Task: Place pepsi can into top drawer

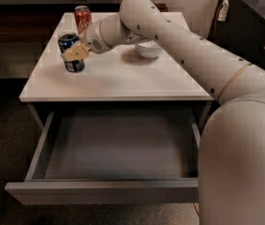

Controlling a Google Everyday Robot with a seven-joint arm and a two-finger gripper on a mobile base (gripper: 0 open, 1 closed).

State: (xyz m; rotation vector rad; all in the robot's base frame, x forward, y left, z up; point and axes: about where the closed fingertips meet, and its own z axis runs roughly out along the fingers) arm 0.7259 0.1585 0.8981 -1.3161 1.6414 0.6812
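The pepsi can (74, 65), dark blue with a silver top, stands upright on the left part of the white table top (122, 81). My gripper (74, 51) reaches in from the right and sits at the can's upper half, with its tan tip overlapping the can's front. The can still rests on the table. Below the table top, the top drawer (104, 191) is pulled far out toward the camera, and its grey interior holds nothing.
A red Coca-Cola can (82, 18) stands at the back left of the table, behind the pepsi can. A white bowl (149, 50) sits mid-table under my arm. A dark cabinet (258, 27) stands to the right. My arm's bulk fills the lower right.
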